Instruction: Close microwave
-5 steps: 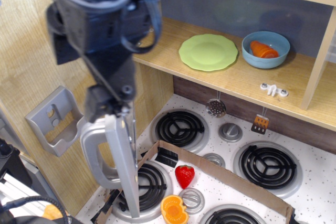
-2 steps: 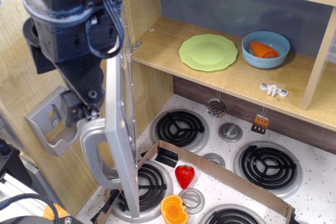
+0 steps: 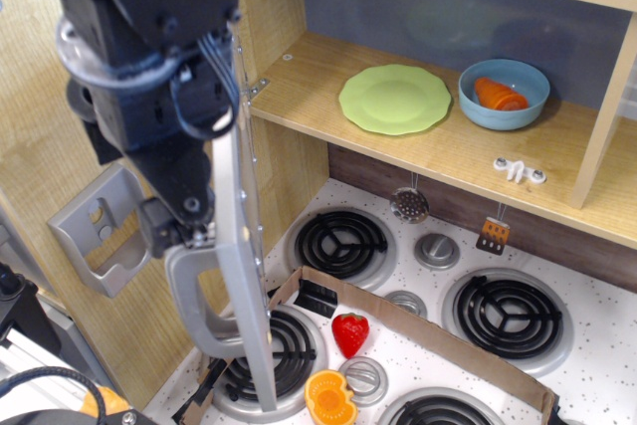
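Observation:
The microwave door (image 3: pixel 242 246) is a grey slab that stands open and shows edge-on, hinged at the wooden shelf's left corner. Its chunky grey loop handle (image 3: pixel 195 296) sticks out to the left. The opening beside it holds a green plate (image 3: pixel 395 99) and a blue bowl (image 3: pixel 504 93). My gripper (image 3: pixel 184 224) hangs from the dark arm at the upper left. Its tip is against the door's outer face, just above the handle. The arm's body hides the fingers, so I cannot tell how the jaws stand.
A small grey wall bracket (image 3: pixel 100 231) sits on the wooden side panel left of the gripper. Below is a stove top (image 3: pixel 438 246) with several black burners, a cardboard strip (image 3: pixel 428 330), a toy strawberry (image 3: pixel 349 331) and an orange toy piece (image 3: pixel 330 397).
The arm moved from in front of the door to its left outer side. It then shifted right against the door, which has swung slightly to the right.

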Robot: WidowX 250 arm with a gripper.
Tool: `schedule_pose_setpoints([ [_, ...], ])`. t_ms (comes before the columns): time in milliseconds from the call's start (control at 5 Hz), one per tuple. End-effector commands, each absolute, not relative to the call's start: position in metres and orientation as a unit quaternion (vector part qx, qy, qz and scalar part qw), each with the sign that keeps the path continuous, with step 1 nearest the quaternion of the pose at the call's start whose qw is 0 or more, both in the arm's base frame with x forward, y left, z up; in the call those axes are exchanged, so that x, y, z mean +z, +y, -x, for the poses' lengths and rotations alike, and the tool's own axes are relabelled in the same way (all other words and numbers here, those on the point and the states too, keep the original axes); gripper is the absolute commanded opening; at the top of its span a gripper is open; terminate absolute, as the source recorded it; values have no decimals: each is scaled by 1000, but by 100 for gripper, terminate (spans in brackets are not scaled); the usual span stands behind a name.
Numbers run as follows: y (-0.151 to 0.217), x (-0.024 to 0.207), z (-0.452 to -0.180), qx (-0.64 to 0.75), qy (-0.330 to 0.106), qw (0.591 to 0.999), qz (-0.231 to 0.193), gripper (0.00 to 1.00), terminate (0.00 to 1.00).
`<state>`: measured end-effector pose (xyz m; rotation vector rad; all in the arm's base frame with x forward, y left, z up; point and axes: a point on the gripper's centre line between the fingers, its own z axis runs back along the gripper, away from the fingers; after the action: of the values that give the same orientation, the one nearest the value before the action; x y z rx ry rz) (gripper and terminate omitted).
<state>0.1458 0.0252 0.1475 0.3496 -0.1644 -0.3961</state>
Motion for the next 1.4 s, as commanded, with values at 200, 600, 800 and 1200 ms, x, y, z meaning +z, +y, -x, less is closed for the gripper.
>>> schedule_pose_setpoints([
  [200,-4,151,-183,-228,-206,939,-151,100,0],
  [600,-27,152,-222,-245,-258,925,-136,100,0],
  [800,-41,152,-247,-260,-274,917,-131,100,0],
  [1200,-60,155,-281,-287,-279,908,-125,100,0],
])
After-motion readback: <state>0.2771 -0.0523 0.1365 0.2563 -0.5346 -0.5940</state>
